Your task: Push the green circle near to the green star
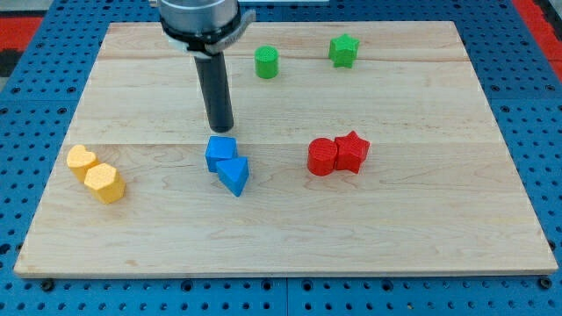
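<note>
Straight dark rod point(219, 88), rounded tip point(220, 128), grey metal collar point(200, 19)

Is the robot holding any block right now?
No, nothing is held. My tip only pushes; it sits just above the blue cube-shaped block, far from the green circle block.

Pale wooden board point(369, 237) on blue pegboard point(35, 53), perhaps red-edged.

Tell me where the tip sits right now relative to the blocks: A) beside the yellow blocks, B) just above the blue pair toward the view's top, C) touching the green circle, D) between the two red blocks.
B: my tip ends just above the blue cube and the blue triangle, well down-left of the green circle.
</note>
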Robot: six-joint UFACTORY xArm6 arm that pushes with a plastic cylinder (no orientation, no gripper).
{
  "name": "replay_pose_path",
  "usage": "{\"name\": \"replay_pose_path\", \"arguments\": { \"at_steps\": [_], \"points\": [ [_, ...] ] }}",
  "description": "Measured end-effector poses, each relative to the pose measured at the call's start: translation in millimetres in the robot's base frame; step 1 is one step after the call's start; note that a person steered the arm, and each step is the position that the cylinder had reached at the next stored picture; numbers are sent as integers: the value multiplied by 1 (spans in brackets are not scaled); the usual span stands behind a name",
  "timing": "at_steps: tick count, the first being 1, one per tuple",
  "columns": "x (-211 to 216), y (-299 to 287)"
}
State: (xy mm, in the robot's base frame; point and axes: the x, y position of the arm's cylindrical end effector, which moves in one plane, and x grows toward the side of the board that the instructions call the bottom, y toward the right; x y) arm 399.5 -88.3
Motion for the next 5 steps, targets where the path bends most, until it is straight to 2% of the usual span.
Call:
{"name": "replay_pose_path", "arguments": {
  "at_steps": [1,2,3,4,5],
  "points": [
    [-64,18],
    [-89,50],
    [-95,44],
    [-127,24],
    [-123,133]
  ]
}}
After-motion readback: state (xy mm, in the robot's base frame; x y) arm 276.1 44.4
